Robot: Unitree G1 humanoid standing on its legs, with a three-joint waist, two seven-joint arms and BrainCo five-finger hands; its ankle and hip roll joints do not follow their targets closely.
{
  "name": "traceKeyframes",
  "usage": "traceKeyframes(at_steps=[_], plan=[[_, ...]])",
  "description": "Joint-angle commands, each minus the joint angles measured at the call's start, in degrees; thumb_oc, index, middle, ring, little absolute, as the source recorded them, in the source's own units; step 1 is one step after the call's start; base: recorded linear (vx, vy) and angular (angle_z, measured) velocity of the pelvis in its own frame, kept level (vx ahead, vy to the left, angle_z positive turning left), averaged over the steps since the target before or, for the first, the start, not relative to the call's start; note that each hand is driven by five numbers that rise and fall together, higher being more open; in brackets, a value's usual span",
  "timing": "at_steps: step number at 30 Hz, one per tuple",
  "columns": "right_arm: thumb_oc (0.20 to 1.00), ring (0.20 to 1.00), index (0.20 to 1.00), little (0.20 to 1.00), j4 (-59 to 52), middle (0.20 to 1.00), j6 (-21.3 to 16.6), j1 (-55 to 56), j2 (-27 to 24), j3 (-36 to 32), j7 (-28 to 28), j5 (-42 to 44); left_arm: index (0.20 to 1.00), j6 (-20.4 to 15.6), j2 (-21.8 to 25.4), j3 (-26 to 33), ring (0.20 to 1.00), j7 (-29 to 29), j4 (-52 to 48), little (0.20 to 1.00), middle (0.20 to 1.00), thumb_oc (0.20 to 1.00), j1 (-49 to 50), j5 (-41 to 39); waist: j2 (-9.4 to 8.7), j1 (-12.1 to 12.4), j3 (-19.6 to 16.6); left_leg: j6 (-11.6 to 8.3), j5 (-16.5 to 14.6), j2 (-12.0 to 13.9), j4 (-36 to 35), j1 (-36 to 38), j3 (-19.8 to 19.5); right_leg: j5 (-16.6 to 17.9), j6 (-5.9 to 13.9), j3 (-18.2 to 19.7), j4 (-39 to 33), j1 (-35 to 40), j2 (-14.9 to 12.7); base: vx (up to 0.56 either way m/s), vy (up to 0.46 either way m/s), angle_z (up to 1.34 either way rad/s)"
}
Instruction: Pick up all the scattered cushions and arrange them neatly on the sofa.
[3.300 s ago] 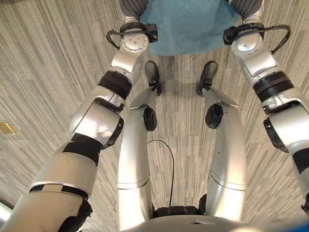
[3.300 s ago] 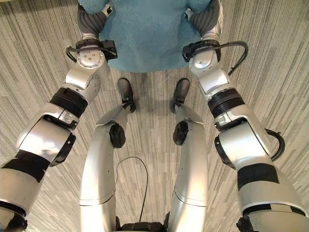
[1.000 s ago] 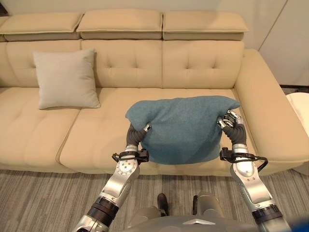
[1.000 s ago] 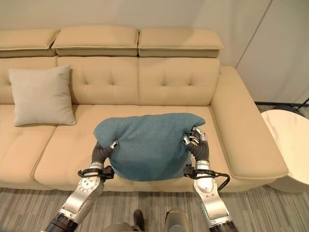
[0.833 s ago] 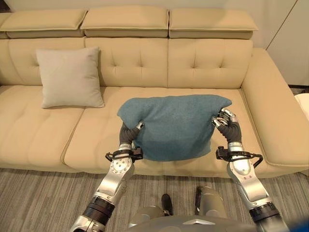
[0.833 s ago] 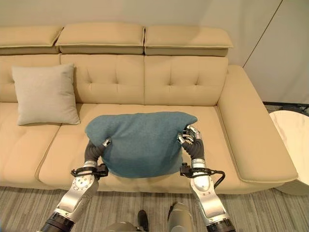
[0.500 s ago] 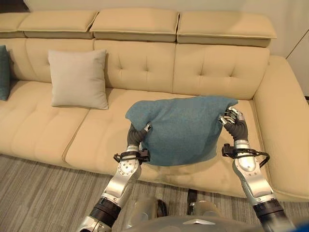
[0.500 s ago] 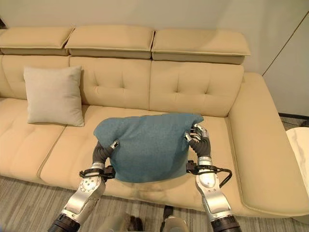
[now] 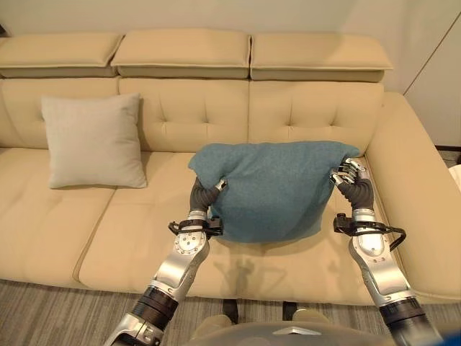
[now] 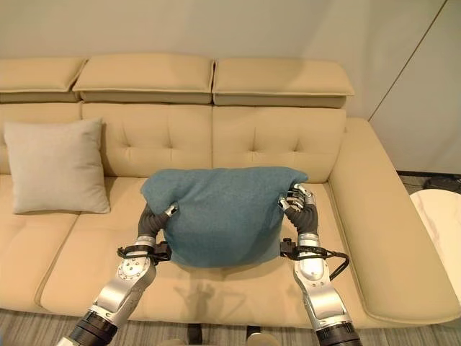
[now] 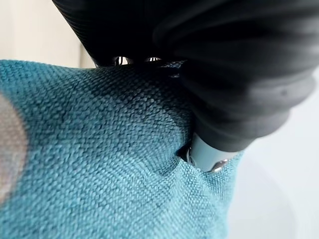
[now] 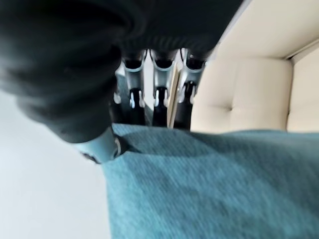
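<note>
left eye view: teal cushion [image 9: 270,189] held up in front of the beige sofa [image 9: 317,115], over the right seat section, its lower edge just above the seat.
left hand [image 9: 207,193]: clamped on the cushion's left edge, fingers curled into the fabric.
right hand [image 9: 353,180]: pinching the cushion's upper right corner, fingers bent round the fabric.
grey cushion [image 9: 94,140]: upright against the backrest, left seat section, well apart from the teal one.
open room: bare seat between the two cushions; bare seat strip under the teal cushion out to the front edge; right armrest [image 9: 414,187] near the right hand.
right eye view: white round side surface [image 10: 441,216] past the armrest at the right edge; wall [image 10: 216,25] behind the sofa.
left wrist view: teal weave up close, thumb [image 11: 204,152] dug into a fold, dark cover above it.
right wrist view: fingers [image 12: 157,94] reach over the cushion's top edge, thumb [image 12: 102,144] pressed on the near face; tufted backrest [image 12: 259,94] beyond.
</note>
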Motion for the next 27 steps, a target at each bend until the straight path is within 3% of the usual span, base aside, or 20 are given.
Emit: traceKeyframes(at_steps=[1, 8, 14, 18, 27], plan=[[0.2, 0.2, 0.2, 0.2, -1.92, 0.2, -4.07, -6.7, 0.36, 1.22, 0.38, -1.79, 0.2, -5.14, -1.98, -1.55, 0.2, -1.51, -4.06, 0.2, 0.2, 0.2, -7.0, 4.74, -1.36, 0.74, -4.68, -2.46, -5.3, 1.88, 3.85, -1.45, 0.62, -3.45, 2.83, -1.36, 2.3, -0.7, -0.52, 0.09, 0.044, 0.02], [0.2, 0.2, 0.2, 0.2, 4.0, 0.2, -3.25, -21.85, -0.8, 5.89, -3.61, -5.36, 0.2, -4.64, -2.68, -3.14, 0.2, 3.96, 6.2, 0.2, 0.2, 0.2, -22.85, 8.68, -0.78, 1.3, -4.5, -2.52, -4.47, 1.51, 0.78, -1.34, 1.41, -1.15, 3.98, -2.16, -1.13, -1.33, -0.92, 0.03, 0.013, -0.02], [0.2, 0.2, 0.2, 0.2, 17.38, 0.2, -1.61, -47.72, -3.85, 11.91, -9.51, -4.87, 0.2, -6.07, 0.45, -6.58, 0.2, 9.77, 22.42, 0.2, 0.2, 0.2, -49.19, 7.84, 0.56, 1.46, -0.39, -3.53, -0.56, 1.38, 0.32, -13.62, -0.09, 2.35, 4.48, -1.58, -1.89, -13.58, -0.9, -0.18, -0.001, 0.1], [0.2, 0.2, 0.2, 0.2, 24.81, 0.2, -1.06, -59.2, -7.15, 15.25, -9.85, -3.23, 0.2, -6.74, 3.69, -8.94, 0.2, 9.53, 31.37, 0.2, 0.2, 0.2, -59.11, 6.55, 0.57, 1.67, 0.16, -3.83, 0.64, 1.29, 0.32, -18.68, 0.04, 3.7, 4.73, -0.81, -1.72, -18.92, -0.92, 0.0, 0.011, -0.06], [0.2, 0.2, 0.2, 0.2, 32.9, 0.2, -1.43, -68.33, -9.2, 19.53, -9.74, -2.52, 0.2, -8.02, 4.95, -10.39, 0.2, 9.22, 39.92, 0.2, 0.2, 0.2, -67.02, 4.42, 0.85, 1.28, 1.35, -4.78, 2.78, 0.89, 0.32, -26.79, 0.37, 5.6, 5.4, -0.09, -1.72, -27.25, -1.32, 0.0, 0.006, -0.07]])
